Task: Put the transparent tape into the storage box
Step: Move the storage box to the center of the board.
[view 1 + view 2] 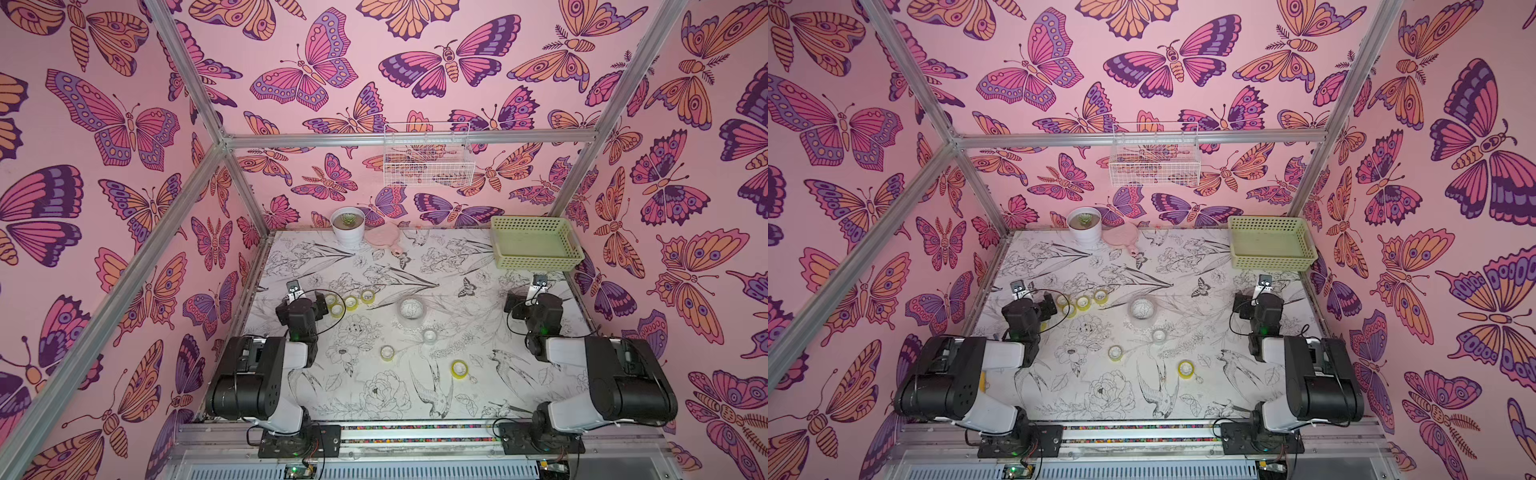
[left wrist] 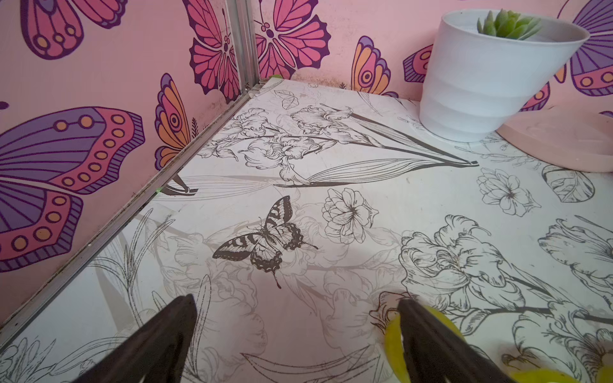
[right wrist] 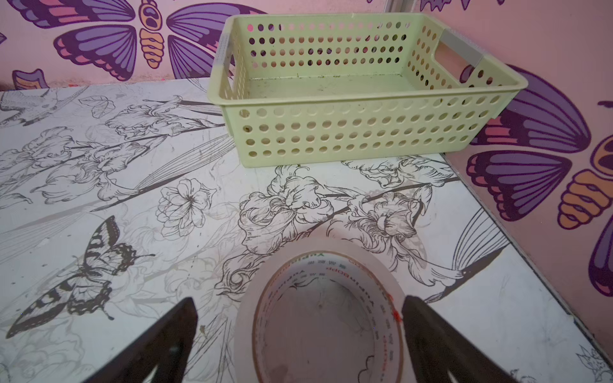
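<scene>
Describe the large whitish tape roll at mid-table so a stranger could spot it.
Start at the white tabletop printed with black flower drawings and look to its centre. There lies a whitish see-through tape roll, flat. It is far wider than the small yellow tape rings beside it.

Back of the tabletop (image 1: 415, 259): a white pot (image 1: 348, 235) stood upright with a small green succulent (image 1: 347, 219) in it, and a flat pink disc with a short handle (image 1: 383, 235) lay just beside it. Higher up, a white wire basket (image 1: 428, 157) hung on the butterfly wallpaper (image 1: 124, 124).
</scene>
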